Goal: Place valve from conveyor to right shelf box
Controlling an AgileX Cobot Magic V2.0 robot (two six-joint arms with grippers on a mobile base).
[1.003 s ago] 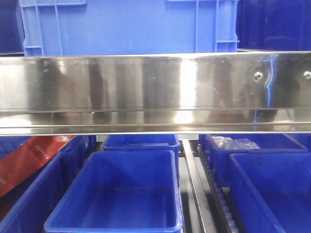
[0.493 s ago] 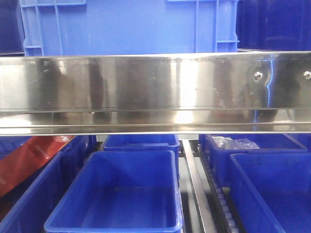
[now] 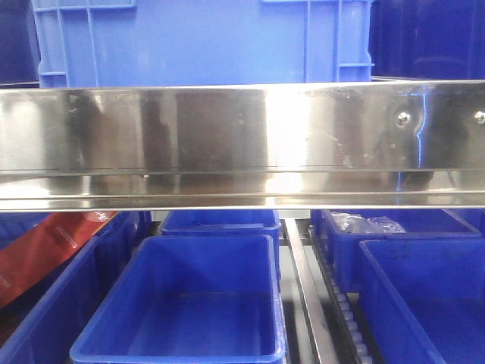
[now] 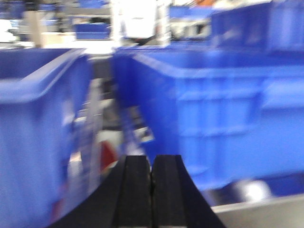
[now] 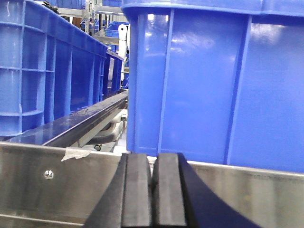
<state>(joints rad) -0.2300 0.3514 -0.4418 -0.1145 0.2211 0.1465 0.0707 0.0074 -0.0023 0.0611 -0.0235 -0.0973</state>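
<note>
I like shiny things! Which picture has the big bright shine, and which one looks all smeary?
Front-facing view: white glare runs down the polished steel shelf rail. Left wrist view: smeared and soft, the large blue plastic crates have fuzzy edges, though the shut black left gripper is clearer. Right wrist view: sharp, with small highlights on the blue ribbed crate wall.

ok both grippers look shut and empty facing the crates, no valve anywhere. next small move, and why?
Probably turn toward the conveyor. Both the left gripper and the right gripper are shut on nothing, facing blue crates; no valve shows in any view.
</note>
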